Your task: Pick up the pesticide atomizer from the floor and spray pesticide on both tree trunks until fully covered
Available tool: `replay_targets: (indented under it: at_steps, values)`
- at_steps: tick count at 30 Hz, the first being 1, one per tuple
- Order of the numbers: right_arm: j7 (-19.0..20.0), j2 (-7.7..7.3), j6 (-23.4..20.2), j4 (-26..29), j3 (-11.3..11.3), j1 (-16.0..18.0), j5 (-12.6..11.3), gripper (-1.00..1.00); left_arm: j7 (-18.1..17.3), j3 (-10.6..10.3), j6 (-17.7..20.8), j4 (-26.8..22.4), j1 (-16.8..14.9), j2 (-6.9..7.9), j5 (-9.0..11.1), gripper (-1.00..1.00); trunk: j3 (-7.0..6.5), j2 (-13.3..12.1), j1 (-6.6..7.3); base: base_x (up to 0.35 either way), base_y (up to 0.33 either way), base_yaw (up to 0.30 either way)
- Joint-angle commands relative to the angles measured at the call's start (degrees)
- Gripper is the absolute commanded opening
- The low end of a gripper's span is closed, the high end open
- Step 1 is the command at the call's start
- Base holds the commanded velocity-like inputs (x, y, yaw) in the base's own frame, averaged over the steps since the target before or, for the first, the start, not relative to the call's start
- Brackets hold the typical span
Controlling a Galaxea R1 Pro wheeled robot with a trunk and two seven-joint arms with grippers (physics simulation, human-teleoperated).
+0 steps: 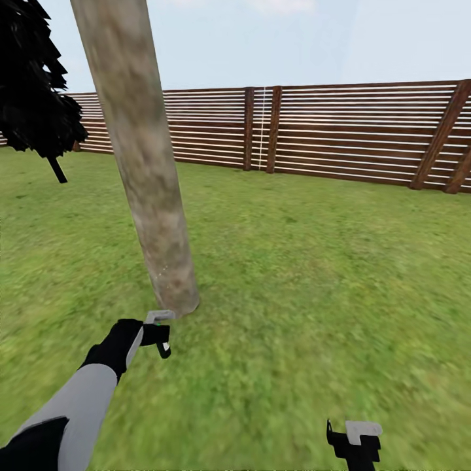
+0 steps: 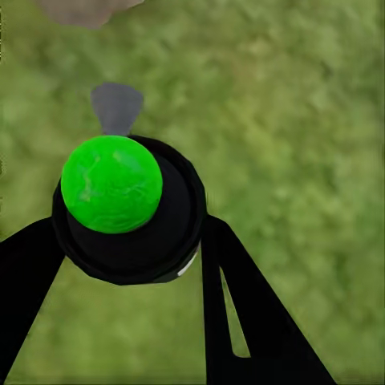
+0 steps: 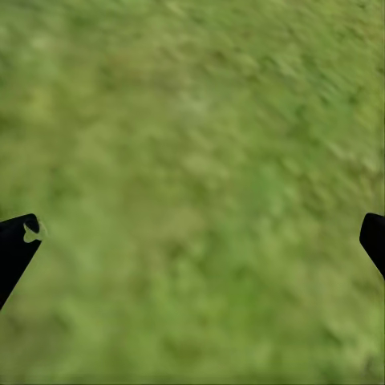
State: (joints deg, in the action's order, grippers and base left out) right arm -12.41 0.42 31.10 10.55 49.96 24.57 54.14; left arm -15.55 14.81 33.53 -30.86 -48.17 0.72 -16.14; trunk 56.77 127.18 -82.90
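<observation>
Holding the atomizer [image 2: 128, 208] clamped, the left gripper [image 1: 159, 333] aims low at the trunk [image 1: 140, 157]; upper bark may stay unsprayed. The right gripper [image 1: 354, 439] hangs apart, empty.

Left arm [image 1: 72, 405] stretched forward and up from the lower left of the head view, grey forearm ending in a black wrist. Left gripper [image 1: 160, 333] held low and forward, black fingers [image 2: 241, 313] closed on the pesticide atomizer [image 2: 128, 208], one finger along each side of its round black body. Right gripper [image 1: 356, 441] low at the bottom edge of the head view, only its black and pale-grey end visible, little of the arm behind it to be seen. In the right wrist view, black fingertips [image 3: 16, 245] spread wide at opposite edges, nothing between them. Both grippers well apart.
</observation>
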Motion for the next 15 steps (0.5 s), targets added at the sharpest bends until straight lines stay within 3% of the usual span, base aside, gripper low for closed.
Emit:
replay_targets:
  at_steps: [1,6,8,10,12,13,15]
  values:
    - [-0.3,0.02,0.1,0.0,0.3,0.0,0.6,1.0,-0.5,-0.5,0.7,-0.6,-0.2,0.03,-0.6,-1.0,0.08,0.0,0.01,-0.047,0.0,0.0]
    - [-0.3,0.02,0.1,0.0,0.3,0.0,0.6,1.0,-0.6,-4.9,8.1,-9.5,-0.9,-0.15,-0.5,-1.0,0.12,0.0,0.01,-0.226,0.0,0.0]
    - [-0.3,-0.04,0.1,0.0,0.3,0.0,0.6,1.0,-0.6,-5.4,10.2,-11.2,-1.3,0.79,-0.5,-1.0,0.12,0.0,0.01,-0.054,0.0,0.0]
    - [-0.3,-0.06,0.1,0.0,0.3,0.0,0.6,1.0,-0.7,-5.4,12.8,-11.9,-2.0,3.08,-0.3,-1.0,0.12,0.0,0.01,-0.014,0.0,0.0]
    - [-0.3,-0.07,0.1,0.0,0.3,0.0,0.6,1.0,-1.4,-5.4,13.6,-12.1,-2.2,4.1,0.0,-1.0,0.12,0.0,0.01,-0.005,0.0,0.0]
    - [-0.3,-0.07,0.1,0.0,0.3,0.0,0.6,1.0,-2.2,-5.5,13.8,-12.2,-2.3,4.05,0.1,-1.0,0.12,0.0,0.01,-0.002,0.0,0.0]
    - [-0.3,-0.07,0.1,0.0,0.3,0.0,0.6,1.0,-3.8,-5.6,14.0,-12.3,-3.3,2.04,0.1,-1.0,0.12,0.0,0.01,0.0,0.0,0.0]
